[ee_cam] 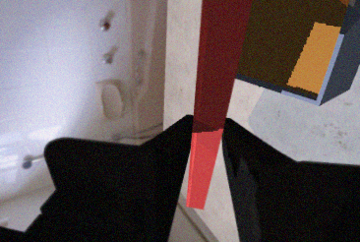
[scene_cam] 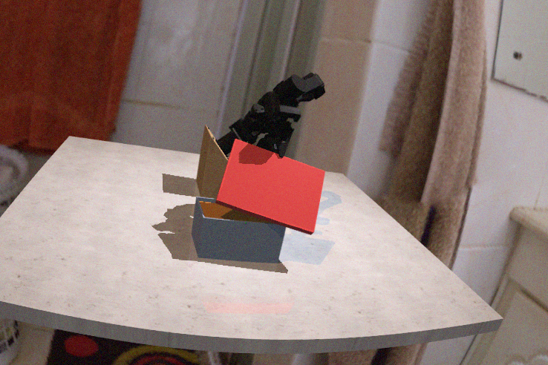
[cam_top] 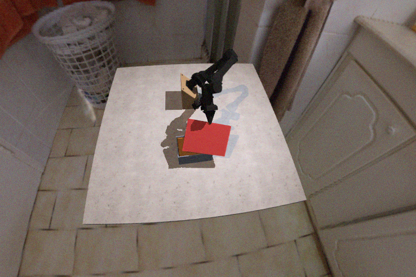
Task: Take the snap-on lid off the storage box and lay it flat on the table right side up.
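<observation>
The red lid [cam_top: 208,140] [scene_cam: 272,188] [ee_cam: 223,34] is off the box, held tilted in the air by its far edge. My gripper [cam_top: 209,123] [scene_cam: 281,155] [ee_cam: 207,123] is shut on that edge. The blue-grey storage box [cam_top: 194,159] [scene_cam: 238,239] [ee_cam: 344,64] stands upright and open on the table, behind and below the lid in the exterior view. Its orange-brown inside shows at the left. The lid hides the box's right part in the top and exterior views. The wrist view shows the lid's edge running between the two fingertips, with the box to its right.
The pale table [cam_top: 151,196] [scene_cam: 111,281] carries the box. A tan upright board [cam_top: 185,86] [scene_cam: 210,168] stands behind the box at the back, close to my arm. The table's front edge lies in front of the box, and its right edge is to the right of the lid.
</observation>
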Available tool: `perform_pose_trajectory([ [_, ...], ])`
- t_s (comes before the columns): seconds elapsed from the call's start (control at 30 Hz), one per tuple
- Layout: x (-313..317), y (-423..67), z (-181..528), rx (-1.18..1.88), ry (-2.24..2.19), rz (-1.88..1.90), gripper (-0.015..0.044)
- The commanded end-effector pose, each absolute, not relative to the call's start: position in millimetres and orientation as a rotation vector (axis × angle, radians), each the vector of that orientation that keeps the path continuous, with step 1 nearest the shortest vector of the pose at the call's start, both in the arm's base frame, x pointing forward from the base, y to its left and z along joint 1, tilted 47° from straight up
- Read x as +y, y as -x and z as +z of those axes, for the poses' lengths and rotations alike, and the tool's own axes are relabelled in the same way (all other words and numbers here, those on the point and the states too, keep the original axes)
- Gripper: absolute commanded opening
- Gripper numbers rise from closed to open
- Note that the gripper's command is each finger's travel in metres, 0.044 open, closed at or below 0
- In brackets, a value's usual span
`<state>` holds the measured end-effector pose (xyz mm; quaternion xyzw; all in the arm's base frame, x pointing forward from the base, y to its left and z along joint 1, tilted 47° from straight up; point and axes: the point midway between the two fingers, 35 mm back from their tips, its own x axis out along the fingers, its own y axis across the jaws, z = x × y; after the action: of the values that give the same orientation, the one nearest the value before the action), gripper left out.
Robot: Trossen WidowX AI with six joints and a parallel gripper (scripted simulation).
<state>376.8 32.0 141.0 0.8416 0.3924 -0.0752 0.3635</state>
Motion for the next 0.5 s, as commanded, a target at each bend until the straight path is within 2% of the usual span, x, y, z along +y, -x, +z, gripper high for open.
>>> perform_pose_trajectory([
  [0.0,36.2,-375.6,148.2,0.997,-2.168,-0.197,0.0],
  [0.47,54.8,-369.8,168.5,0.998,-2.169,-0.197,0.0],
])
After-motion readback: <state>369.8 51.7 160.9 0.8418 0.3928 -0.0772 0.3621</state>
